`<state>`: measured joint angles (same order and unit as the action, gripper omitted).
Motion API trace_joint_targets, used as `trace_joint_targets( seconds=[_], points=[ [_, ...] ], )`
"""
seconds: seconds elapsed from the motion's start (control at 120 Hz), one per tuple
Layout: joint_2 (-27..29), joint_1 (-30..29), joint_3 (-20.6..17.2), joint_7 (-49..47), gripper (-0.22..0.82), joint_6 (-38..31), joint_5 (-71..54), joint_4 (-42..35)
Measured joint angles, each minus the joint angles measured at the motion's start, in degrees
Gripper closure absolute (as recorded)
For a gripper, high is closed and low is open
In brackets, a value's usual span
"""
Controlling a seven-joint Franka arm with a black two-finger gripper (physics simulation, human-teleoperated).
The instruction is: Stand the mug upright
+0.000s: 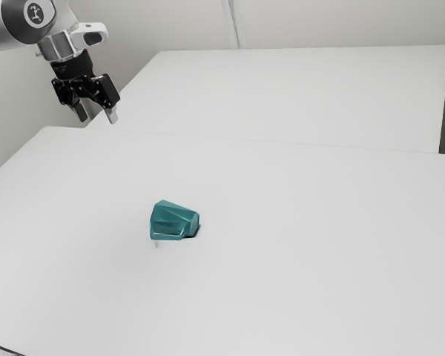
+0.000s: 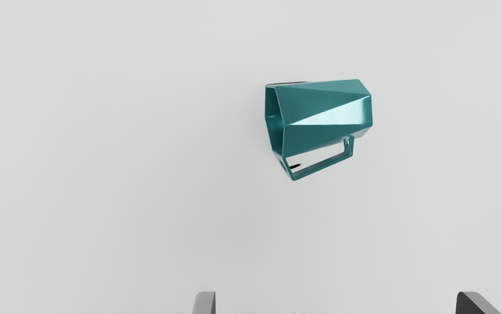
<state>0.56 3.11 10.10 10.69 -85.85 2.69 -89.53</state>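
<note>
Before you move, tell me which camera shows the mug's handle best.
The wrist view: the handle stands out there as a full angular loop beside the body. The exterior view gives a smaller, foreshortened glimpse low on the mug.

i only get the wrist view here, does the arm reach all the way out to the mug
Observer: No. In the exterior view, the tool hangs at the upper left, well short of the mug.
Operator: ok, what's at the far side of our tabletop
Observer: Another pale surface, beyond a thin line that looks like a seam.
Operator: anything near the bottom of your picture
Observer: A thin dark strip crosses the exterior view's lower left corner; I can't tell what it is.
</note>
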Motion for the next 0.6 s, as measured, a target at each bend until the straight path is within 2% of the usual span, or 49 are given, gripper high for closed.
trace_joint_targets(
  seconds=[0.383, 0.6],
  points=[
    [3.36, 0.52, 0.23, -2.31, 0.0, -0.55, -0.8, -4.2],
    [5.5, 0.09, 3.29, 0.12, 0.0, -7.09, 1.83, -12.42]
  ],
)
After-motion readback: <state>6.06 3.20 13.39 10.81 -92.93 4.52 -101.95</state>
